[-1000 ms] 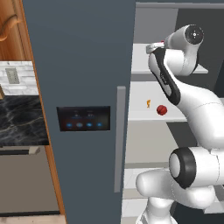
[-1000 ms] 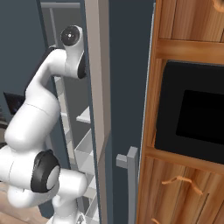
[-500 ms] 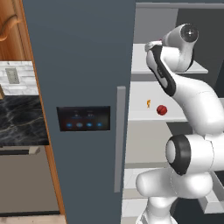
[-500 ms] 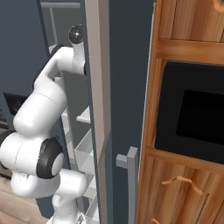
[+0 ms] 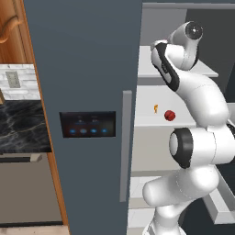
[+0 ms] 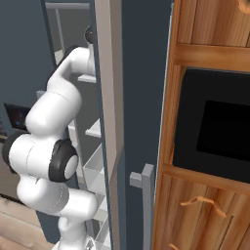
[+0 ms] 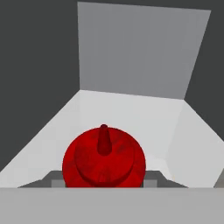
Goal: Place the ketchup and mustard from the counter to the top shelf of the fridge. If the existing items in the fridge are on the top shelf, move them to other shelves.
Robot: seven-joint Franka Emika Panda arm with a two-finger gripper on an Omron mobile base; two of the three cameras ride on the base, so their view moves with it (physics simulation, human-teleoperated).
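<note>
Pale fridge (image 7: 131, 57) interior, fingers — apparently clamped — on ketchup (image 7: 103, 159) bottle

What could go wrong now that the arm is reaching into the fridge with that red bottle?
The ketchup sits between the fingers over a pale shelf; released while tilted, it could topple. The arm's elbow is close to the fridge door edge and might bump it. The red ball and orange piece on the shelf below could get knocked.

Ketchup (image 7: 103, 162) between the claw's tips: smooth glossy red plastic. Top shelf (image 7: 131, 118) beyond it: matt pale grey (plastic-looking). Fridge (image 5: 87, 64) door: matt blue-grey. Counter (image 5: 20, 126): polished black marble look. Cabinets (image 6: 205, 44): varnished wood.
</note>
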